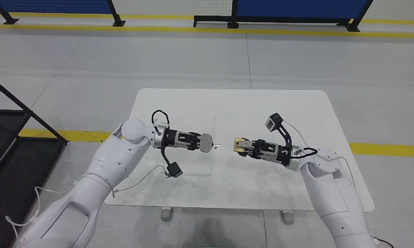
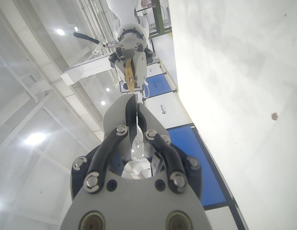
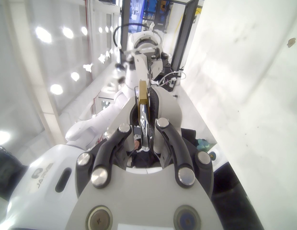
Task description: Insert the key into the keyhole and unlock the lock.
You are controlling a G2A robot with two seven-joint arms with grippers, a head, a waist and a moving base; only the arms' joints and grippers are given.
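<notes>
Both arms hang above the white table point(image 1: 194, 105), pointing at each other. My left gripper point(image 1: 211, 143) point(image 2: 134, 101) is shut on the key point(image 2: 138, 112), a thin metal blade held edge-on whose tip point(image 1: 220, 145) sticks out toward the lock. My right gripper point(image 1: 243, 146) point(image 3: 145, 91) is shut on the brass padlock point(image 1: 240, 144) point(image 3: 142, 94), whose silver shackle point(image 3: 144, 125) runs back between the fingers. From the left wrist, the padlock point(image 2: 129, 77) faces the key with its keyhole end. A small gap separates key tip and lock.
A black rack point(image 1: 19, 138) stands off the table's left side. Blue partition panels point(image 1: 58, 0) line the back of the room. The tabletop under the arms carries nothing but a few small specks point(image 2: 274, 116).
</notes>
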